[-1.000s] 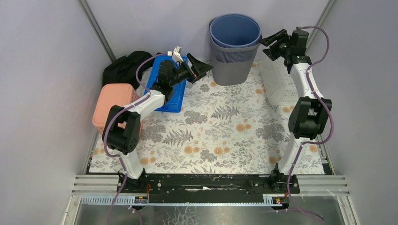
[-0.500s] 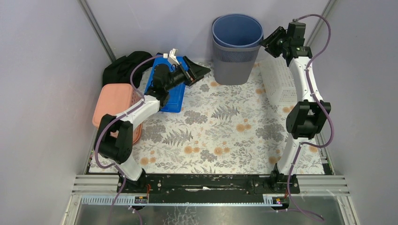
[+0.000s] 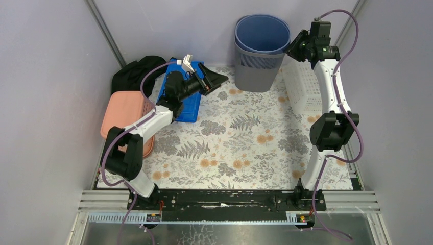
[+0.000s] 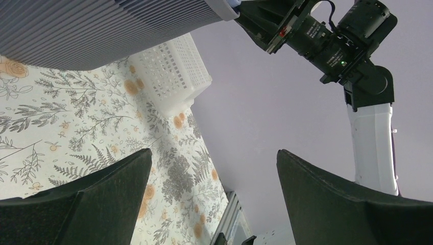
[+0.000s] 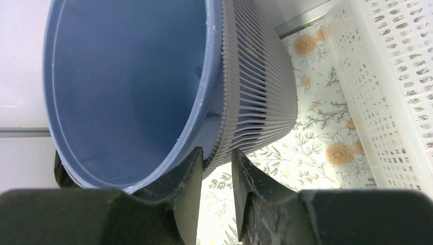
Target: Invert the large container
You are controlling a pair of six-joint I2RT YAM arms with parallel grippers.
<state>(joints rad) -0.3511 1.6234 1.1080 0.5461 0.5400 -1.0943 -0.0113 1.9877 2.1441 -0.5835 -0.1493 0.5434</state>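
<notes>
Starting at the near side, both arms rise from the near edge and reach away over the floral mat (image 3: 240, 138). On the left there's a pink basket (image 3: 125, 109) half off the mat; can't make out what's in it from this angle. Just past it is a blue tray (image 3: 188, 108), mostly covered by the left arm, so no idea about its contents either. The left arm is bent at the elbow and angled toward the far right, and the left gripper (image 3: 217, 80) hangs in the air with its jaws spread wide, nothing between them. Over on the right a white basket (image 3: 301, 92) lies along the mat's edge, and only its mesh shows. Behind the blue tray is a black bundle (image 3: 134, 74), too dark to tell what it is. The large container (image 3: 260, 53) stands mouth up at the far edge, right of centre, by the far wall: grey ribbed outside, and all I see inside is smooth blue wall. The right arm stretches tall to it, and the right gripper (image 5: 214, 155) is pinched onto its right rim, one finger inside, one on the ribs.
</notes>
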